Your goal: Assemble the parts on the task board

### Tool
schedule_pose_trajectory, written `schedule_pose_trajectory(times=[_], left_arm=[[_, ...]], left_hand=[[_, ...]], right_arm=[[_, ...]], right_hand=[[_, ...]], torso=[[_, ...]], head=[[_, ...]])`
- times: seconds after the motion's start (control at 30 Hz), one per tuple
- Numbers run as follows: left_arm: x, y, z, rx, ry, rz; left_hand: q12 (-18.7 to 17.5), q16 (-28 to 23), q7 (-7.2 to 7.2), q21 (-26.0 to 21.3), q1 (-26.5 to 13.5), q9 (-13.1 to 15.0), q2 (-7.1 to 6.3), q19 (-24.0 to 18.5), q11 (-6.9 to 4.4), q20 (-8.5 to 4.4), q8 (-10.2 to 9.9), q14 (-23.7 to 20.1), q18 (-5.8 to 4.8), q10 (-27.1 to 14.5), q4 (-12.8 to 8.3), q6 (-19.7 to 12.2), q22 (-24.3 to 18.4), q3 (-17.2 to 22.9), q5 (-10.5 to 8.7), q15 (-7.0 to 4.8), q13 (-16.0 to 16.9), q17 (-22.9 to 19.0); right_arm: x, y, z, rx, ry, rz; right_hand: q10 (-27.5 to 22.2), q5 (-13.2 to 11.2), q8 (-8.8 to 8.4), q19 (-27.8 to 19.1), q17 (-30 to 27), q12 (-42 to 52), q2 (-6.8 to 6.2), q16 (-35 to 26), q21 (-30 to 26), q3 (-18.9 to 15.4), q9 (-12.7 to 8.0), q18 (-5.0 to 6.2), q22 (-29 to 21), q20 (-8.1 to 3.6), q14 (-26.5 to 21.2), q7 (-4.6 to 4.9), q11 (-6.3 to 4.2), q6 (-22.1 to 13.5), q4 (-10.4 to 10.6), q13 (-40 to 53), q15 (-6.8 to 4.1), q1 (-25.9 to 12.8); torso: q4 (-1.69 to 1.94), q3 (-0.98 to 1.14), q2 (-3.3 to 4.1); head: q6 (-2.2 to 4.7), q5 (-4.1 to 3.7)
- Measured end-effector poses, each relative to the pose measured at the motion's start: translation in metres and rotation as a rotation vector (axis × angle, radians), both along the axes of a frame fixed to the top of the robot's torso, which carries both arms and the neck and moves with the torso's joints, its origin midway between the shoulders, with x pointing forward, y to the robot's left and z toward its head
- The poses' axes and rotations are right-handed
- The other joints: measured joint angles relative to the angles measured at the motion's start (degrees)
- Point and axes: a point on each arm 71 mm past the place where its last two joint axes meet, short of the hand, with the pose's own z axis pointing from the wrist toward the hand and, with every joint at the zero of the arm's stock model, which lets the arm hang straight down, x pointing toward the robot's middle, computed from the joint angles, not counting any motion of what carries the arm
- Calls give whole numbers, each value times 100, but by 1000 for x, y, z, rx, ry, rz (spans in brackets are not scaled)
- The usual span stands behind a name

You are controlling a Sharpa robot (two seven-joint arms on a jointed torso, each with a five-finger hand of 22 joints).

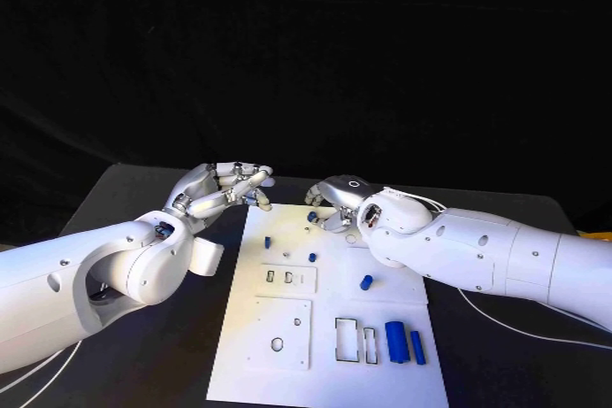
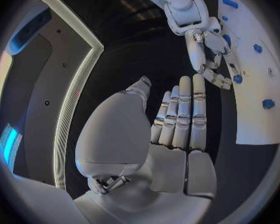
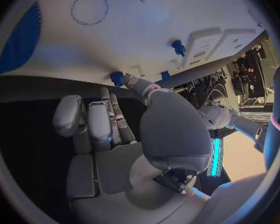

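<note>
The white task board (image 1: 287,337) lies in the middle of the black table. My right hand (image 1: 344,200) is over its far edge. Its thumb and fingertips (image 3: 131,80) are open around a small blue part (image 3: 117,78), which sits at the board's far edge (image 1: 315,217); the left wrist view shows that part (image 2: 237,78) beside the right hand (image 2: 205,50). My left hand (image 1: 230,187) hovers at the board's far left corner, fingers (image 2: 180,114) held together with nothing in them. Two more small blue parts (image 1: 268,242) (image 1: 312,256) stand on the board.
Another small blue part (image 1: 366,282) lies mid-board. A thick blue cylinder (image 1: 397,342) and a thin blue rod (image 1: 417,347) lie near the board's near right corner, beside rectangular slots (image 1: 347,339). Bare black table (image 1: 153,373) surrounds the board.
</note>
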Motion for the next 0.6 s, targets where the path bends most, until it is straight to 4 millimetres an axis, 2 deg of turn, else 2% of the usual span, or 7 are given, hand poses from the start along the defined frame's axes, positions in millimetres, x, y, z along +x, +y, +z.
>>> schedule_pose_trajectory(times=[0.07,0.2,0.3,0.43,0.5,0.53,0.6], left_arm=[[0,0,0,1,0,1],[1,2,0,2,0,7],[2,3,-1,4,1,11],[4,6,-1,5,2,18],[4,7,-2,6,3,21],[4,8,-2,6,4,22],[5,8,-2,6,5,24]], left_hand=[[0,0,0,0,0,0,0,0,0,0,0,0,0,0,0,0,0,0,0,0,0,0],[0,0,0,0,0,0,0,0,0,0,0,-1,0,0,0,0,0,0,0,1,0,0],[0,0,0,0,0,0,0,0,0,0,0,-21,0,0,0,0,5,0,0,21,4,-1],[0,0,0,0,0,0,0,-19,0,20,0,-21,0,0,0,0,5,0,0,21,4,10],[0,0,0,0,0,0,0,-40,0,0,0,-63,0,0,0,0,5,0,0,22,4,10],[0,0,0,0,0,0,0,-41,0,-1,0,-63,0,0,0,0,5,0,0,22,4,10],[0,0,0,0,0,0,0,-61,0,19,0,-63,0,0,0,0,11,0,0,22,4,17]], right_arm=[[-1,-2,0,4,-2,-3],[-5,-13,1,15,-4,-11],[-9,-29,5,32,-3,-27],[-15,-55,11,53,3,-58],[-18,-70,14,64,11,-81],[-19,-77,15,69,15,-94],[-20,-92,15,78,30,-124]], right_hand=[[-160,53,-21,-74,-140,53,-37,-86,-150,-220,-1,0,-179,17,-17,-29,20,-34,42,-28,-1,39],[-237,171,-21,-70,-165,247,28,-105,-213,-527,33,-1,-202,15,-17,-58,19,21,98,-36,-1,179],[-173,237,14,68,-39,424,61,8,-124,-595,57,0,-41,-15,17,-18,-34,125,144,-33,-35,212],[244,281,65,355,308,801,83,265,152,-667,74,0,400,-78,67,30,-119,297,216,65,-85,234],[539,371,100,490,506,1051,84,413,321,-649,90,-12,650,-105,86,21,-147,412,262,178,-105,234],[704,425,135,542,582,1191,82,470,383,-630,97,-72,745,-115,68,10,-168,464,281,250,-125,233],[975,503,165,605,688,1469,12,553,476,-639,102,-96,888,-163,77,-22,-227,534,304,423,-157,223]], torso=[[-3,2,-3],[-8,9,-14],[-21,18,-27],[-47,34,-59],[-68,43,-80],[-78,47,-88],[-99,53,-101]], head=[[9,-2],[21,-9],[29,-4],[31,8],[32,8],[34,-1],[38,-19]])
